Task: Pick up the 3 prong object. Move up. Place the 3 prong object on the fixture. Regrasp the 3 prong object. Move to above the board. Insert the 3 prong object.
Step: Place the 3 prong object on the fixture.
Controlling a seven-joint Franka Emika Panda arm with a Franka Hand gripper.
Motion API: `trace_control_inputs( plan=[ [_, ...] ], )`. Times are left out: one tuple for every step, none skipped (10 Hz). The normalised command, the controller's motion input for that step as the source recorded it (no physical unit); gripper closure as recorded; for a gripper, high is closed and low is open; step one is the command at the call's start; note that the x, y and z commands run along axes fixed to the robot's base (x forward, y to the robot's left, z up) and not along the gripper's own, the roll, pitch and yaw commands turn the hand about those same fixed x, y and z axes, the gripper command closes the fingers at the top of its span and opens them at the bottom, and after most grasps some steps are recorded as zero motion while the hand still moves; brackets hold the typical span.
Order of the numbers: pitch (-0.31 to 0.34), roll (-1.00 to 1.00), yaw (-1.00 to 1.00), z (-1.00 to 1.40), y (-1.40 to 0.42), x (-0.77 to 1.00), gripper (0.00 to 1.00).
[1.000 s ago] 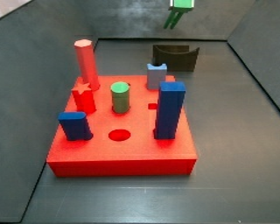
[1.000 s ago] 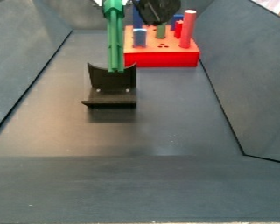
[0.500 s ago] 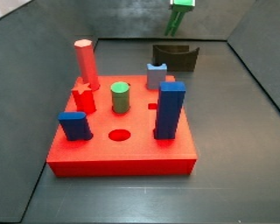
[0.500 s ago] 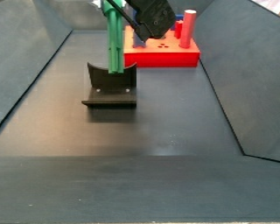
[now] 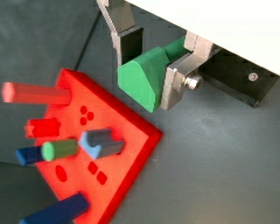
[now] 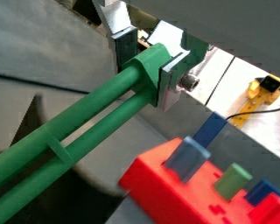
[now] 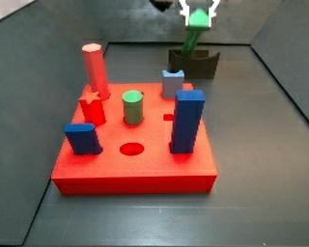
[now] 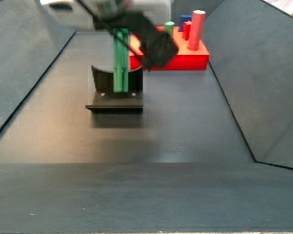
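Two silver fingers point(image 5: 174, 74) of the gripper point(image 5: 150, 63) pinch the green 3 prong object point(image 5: 145, 77) at its top end; in a wrist view the pads press on both its sides point(image 6: 157, 68). Gripper sits over the fixture point(image 7: 193, 64) at the far end of the floor in a side view, well apart from the red board point(image 7: 134, 154). In a side view the gripper point(image 8: 122, 20) is motion-blurred above the fixture point(image 8: 114, 94), and the object point(image 8: 121, 62) stands roughly upright with its lower end at the fixture's bracket; contact cannot be told.

Grey floor point(image 8: 136, 174) in front of the fixture is open, with slanted walls point(image 8: 25, 82) on both sides. A strip of bare floor lies between fixture and board point(image 8: 174, 55).

Board holds several pegs: tall red one point(image 7: 94, 68), red star point(image 7: 92, 106), green cylinder point(image 7: 132, 106), small blue block point(image 7: 80, 137), tall blue block point(image 7: 185, 121), another blue piece point(image 7: 173, 82) at the back. One round hole point(image 7: 131, 150) near the front edge shows open. Three small holes point(image 5: 85, 113) show on the board point(image 5: 119, 140) in a wrist view.
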Motion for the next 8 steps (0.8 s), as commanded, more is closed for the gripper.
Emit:
trace_control_inputs(
  plan=[
    [-0.068,-0.09,0.02,-1.00,0.02,0.11,1.00],
    [-0.049,-0.07,0.03,-0.89,0.02,0.10,1.00],
    [-0.042,-0.07,0.03,-0.76,0.01,0.09,1.00],
    [-0.035,-0.07,0.02,-0.56,0.01,0.08,1.00],
    [-0.040,-0.07,0.02,-0.46,0.01,0.06,1.00],
    [-0.051,-0.06,0.01,-0.36,0.04,0.05,1.00],
    [-0.056,-0.06,0.01,-0.35,0.05,0.05,1.00],
    [-0.059,-0.06,0.00,-0.33,0.06,0.05,1.00]
  ],
)
